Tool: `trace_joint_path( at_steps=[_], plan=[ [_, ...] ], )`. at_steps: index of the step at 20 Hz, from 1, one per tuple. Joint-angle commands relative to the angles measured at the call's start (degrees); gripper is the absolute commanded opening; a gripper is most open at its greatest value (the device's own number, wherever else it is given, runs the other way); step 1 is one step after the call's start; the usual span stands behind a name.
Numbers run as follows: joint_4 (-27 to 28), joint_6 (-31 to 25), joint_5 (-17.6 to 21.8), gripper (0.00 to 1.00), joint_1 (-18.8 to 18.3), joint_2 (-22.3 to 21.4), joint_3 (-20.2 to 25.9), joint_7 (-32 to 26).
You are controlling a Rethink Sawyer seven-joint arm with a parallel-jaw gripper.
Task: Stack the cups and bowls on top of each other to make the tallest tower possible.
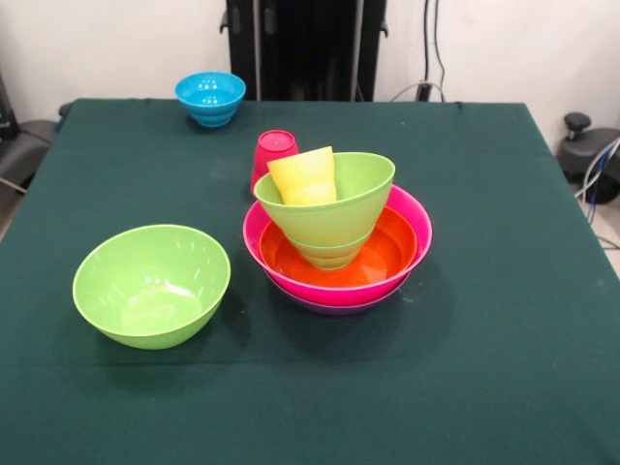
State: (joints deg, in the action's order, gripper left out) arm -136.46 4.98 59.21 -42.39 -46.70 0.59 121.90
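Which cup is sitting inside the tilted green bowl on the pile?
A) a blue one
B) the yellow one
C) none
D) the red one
B: the yellow cup leans inside the tilted green bowl; the red cup stands on the table behind the pile.

Nested tower at frame centre, three loose pieces around it.
A tilted glossy lime green bowl (334, 208) holding a yellow ribbed cup (304, 176) sits in orange (387, 257), pink (418, 225) and purple bowls (334, 307); an upturned red cup (272, 153) stands just behind, a sky blue bowl (210, 98) upper left, a large green bowl (151, 285) lower left.
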Motion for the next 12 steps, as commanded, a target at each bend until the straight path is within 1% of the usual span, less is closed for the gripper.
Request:
trace_joint_path(
  at_steps=[1, 3, 5, 8, 9, 12],
  plan=[
    [9.48, 10.04, 2.99, 1.00, 6.65, 12.84, -7.96, 2.80],
    [11.30, 11.61, 2.14, 1.00, 7.98, 15.78, -9.52, 2.00],
    [13.31, 14.94, 0.26, 1.00, 9.72, 19.67, -12.23, 0.72],
    [15.98, 19.43, -1.97, 1.00, 10.50, 25.49, -14.39, -0.84],
    [16.64, 20.57, -2.68, 1.00, 10.98, 26.59, -15.18, -1.29],
    [17.43, 21.27, -2.70, 1.00, 11.21, 27.63, -15.79, -1.31]
  ],
)
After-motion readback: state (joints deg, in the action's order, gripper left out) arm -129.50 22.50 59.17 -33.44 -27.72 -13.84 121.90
